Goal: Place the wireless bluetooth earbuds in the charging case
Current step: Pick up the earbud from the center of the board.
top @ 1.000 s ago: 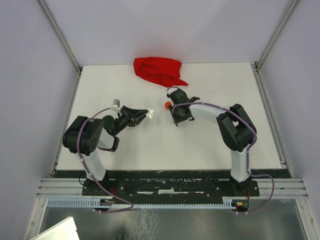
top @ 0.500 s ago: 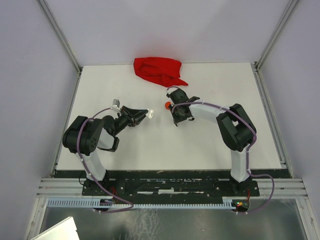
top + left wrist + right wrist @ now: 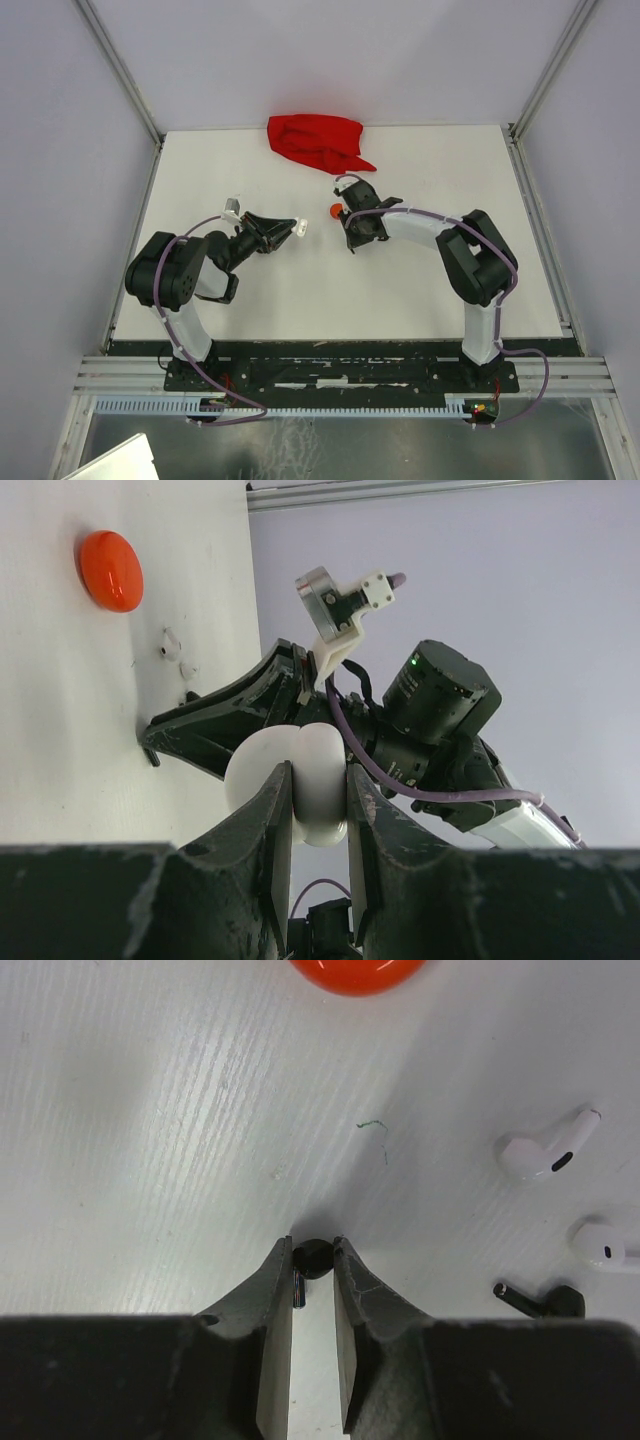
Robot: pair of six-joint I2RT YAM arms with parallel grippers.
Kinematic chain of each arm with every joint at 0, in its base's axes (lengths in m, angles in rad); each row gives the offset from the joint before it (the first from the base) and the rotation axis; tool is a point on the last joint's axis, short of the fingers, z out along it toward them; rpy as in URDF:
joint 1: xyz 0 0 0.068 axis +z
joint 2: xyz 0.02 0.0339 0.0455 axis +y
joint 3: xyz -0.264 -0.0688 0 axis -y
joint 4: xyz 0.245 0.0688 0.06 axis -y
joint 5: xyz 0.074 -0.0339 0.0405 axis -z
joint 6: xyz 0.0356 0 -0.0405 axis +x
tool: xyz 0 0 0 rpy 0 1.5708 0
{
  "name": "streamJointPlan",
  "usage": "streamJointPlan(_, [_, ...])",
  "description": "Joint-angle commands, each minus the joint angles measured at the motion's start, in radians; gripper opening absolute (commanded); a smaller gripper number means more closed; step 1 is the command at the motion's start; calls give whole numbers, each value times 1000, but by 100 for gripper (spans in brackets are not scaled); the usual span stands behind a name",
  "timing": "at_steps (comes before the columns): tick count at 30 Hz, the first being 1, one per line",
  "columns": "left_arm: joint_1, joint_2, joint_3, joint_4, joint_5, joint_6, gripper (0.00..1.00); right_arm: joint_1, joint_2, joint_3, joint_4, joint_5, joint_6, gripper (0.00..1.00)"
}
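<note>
My left gripper (image 3: 293,229) is shut on a round white charging case (image 3: 255,775) and holds it edge-on above the table, between its fingers (image 3: 280,810). My right gripper (image 3: 349,238) is down on the table, shut on a small black earbud (image 3: 313,1258). To its right in the right wrist view lie two white earbuds (image 3: 545,1148) (image 3: 603,1247) and another black earbud (image 3: 545,1302). An orange-red round case (image 3: 335,210) lies just beyond the right gripper's tips and also shows in the left wrist view (image 3: 110,570).
A crumpled red cloth (image 3: 318,142) lies at the back middle of the white table (image 3: 430,290). Metal frame rails (image 3: 535,230) run along the table's sides.
The right arm's elbow has shifted slightly to the right. The right gripper has closed further, onto the black earbud; the left gripper and the things on the table look unchanged.
</note>
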Motion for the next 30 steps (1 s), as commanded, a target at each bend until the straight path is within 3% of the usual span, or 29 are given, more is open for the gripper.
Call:
streamJointPlan(1, [6,-6,-2,95,22,-28,3,-5,-135,-80,139,-3,-4,13])
streamJointPlan(10, [-13,-9,-3,92,19,-36,3,-5,-380,-295,476,-78,9,9])
streamJointPlan(17, [-69,16,15,86,-11,-73,3,-4,-549,-563,975,-171,65,7])
streamJointPlan(23, [-97,31,32,67,-33,-103,3,0,-554,-717,1383,-217,57,2])
streamJointPlan(30, [-143,53,69,65,-38,-132,3,12,-492,-780,1627,-277,-5,2])
